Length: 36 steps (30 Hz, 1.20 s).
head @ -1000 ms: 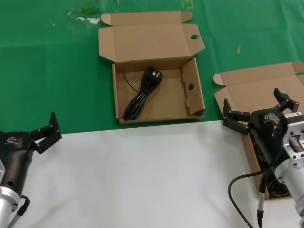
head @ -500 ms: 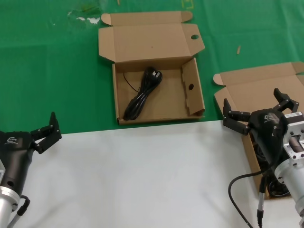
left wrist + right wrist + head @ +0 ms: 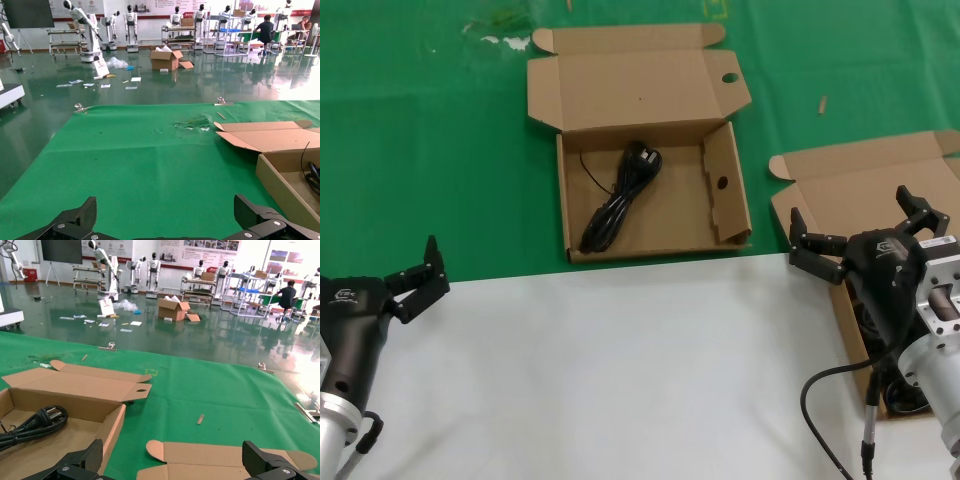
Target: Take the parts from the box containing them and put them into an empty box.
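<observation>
Nothing had moved since the earlier frame. The right gripper (image 3: 865,232) hung with fingers spread wide and empty over the near box (image 3: 865,200), where dark cords (image 3: 868,322) lay beneath it; the left gripper (image 3: 418,272), open too, waited well apart.
</observation>
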Tool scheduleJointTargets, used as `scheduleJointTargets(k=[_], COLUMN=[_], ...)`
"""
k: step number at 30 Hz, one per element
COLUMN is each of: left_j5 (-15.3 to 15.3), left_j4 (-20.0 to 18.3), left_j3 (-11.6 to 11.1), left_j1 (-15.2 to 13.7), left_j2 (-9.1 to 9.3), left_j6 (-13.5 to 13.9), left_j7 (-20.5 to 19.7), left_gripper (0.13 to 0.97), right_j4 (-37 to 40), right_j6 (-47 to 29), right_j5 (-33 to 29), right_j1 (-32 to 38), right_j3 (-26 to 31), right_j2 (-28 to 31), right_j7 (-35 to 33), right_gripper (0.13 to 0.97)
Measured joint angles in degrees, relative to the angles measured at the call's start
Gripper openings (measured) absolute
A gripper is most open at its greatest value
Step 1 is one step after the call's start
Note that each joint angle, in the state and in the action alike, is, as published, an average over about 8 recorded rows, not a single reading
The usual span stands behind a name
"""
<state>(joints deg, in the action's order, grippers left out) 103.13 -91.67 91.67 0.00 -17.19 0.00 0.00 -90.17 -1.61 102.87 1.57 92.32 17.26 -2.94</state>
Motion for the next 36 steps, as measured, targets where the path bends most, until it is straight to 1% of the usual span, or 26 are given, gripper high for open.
scheduleJointTargets(k=[36], left_j5=[0.0], left_j4=[0.0], left_j3=[0.0], left_j1=[0.0], left_j2=[0.00], left_j6=[0.0], left_j7=[0.0], left_gripper=[0.966], right_j4=[0.0], right_j6=[0.0], right_j5=[0.0], right_j1=[0.0], right_j3=[0.0], right_j2=[0.0], right_j7=[0.0], right_gripper=[0.966])
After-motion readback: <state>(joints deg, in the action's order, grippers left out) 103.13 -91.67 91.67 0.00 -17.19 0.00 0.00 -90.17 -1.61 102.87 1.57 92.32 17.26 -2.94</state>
